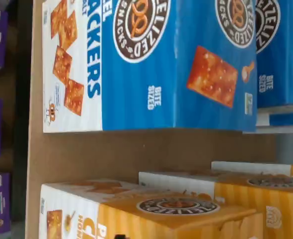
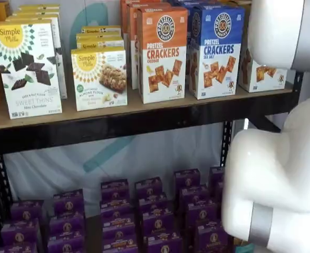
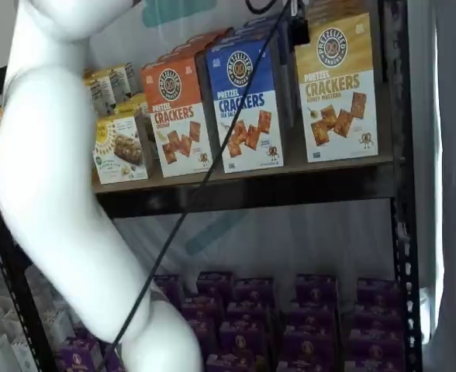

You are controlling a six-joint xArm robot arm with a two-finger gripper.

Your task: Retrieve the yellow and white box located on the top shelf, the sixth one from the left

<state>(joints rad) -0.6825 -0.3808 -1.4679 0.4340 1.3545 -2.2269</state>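
**Arm raised to the top shelf [image 3: 236,182] as the approach is judged under way**

Left to right, the orange box [image 3: 180,116], blue box [image 3: 247,108] and, at upper right, the yellow and white box [image 3: 338,89] are seen. The end effector is unseen, taken as fully open, nothing held; alignment comes next.

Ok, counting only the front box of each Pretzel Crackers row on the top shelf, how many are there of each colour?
orange box: 1
blue box: 1
yellow and white box: 1
Total: 3
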